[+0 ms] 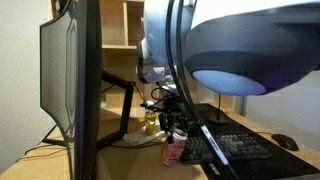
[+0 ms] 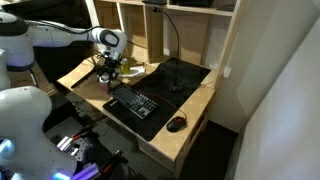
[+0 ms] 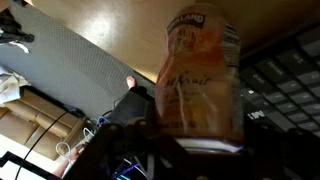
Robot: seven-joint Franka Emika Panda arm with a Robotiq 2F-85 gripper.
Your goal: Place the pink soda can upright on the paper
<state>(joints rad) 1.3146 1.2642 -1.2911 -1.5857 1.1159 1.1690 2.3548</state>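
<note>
The can [image 3: 200, 70] fills the wrist view, its lower end sunk in shadow between the fingers of the gripper [image 3: 195, 145]. I cannot tell whether they clamp it or merely bracket it. Thin-walled, smooth and probably light, it would dent or slip, so a gentle hold across the mid-body suits. Behind it lie a mat [image 3: 60, 70], keyboard [image 3: 285, 80] and desk [image 3: 120, 25].

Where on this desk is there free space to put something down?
Free: the black mat behind the keyboard, and the bare wood of the desk beside the mouse. Crowded: the far corner around the gripper, next to yellow clutter.
</note>
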